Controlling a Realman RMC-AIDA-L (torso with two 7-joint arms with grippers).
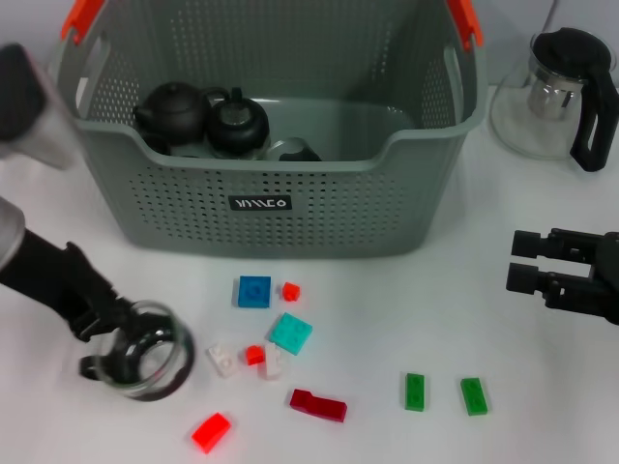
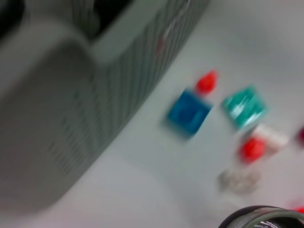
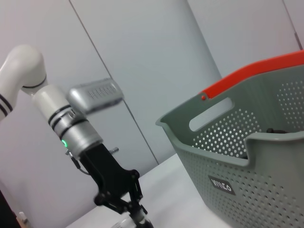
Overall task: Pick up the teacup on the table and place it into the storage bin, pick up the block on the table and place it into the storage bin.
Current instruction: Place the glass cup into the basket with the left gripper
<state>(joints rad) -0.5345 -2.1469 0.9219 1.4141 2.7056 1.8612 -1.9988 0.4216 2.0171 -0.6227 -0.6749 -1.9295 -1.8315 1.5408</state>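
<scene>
A: Right, entry for this moment; left gripper (image 1: 114, 340) sits low at the near-left of the table, and its fingers are closed on the rim of the glass teacup (image 1: 147, 362).

B: Is the cup off the surface?

A: Cannot tell from the head view; it reads as at or just above the table (image 1: 387, 319); the cup's mouth faces up, tilted a little.

B: And the target?

A: Storage bin (image 1: 290, 208) lies ahead of the cup and slightly to the robot's right, well apart; its long axis runs across the table; the near wall stands tall between cup and cavity, with a dip in the middle of the rim.

B: So the move is up first, then forward.

A: That is my judgement; the cup must clear the rim before travelling in; two dark teapots (image 1: 201, 118) already fill the bin's left part, so the free room is centre and right.

B: Blocks?

A: Scattered just right of the cup; blue block (image 1: 253, 291), teal block (image 1: 289, 333), dark red block (image 1: 318, 404), two green ones further right; a low sideways sweep would knock the nearest.

B: Right arm?

A: Right gripper (image 1: 517, 261) hovers at the right edge, fingers parted, holding nothing; nearer the green blocks (image 1: 415, 391); glass teapot (image 1: 561, 92) stands behind it.
</scene>
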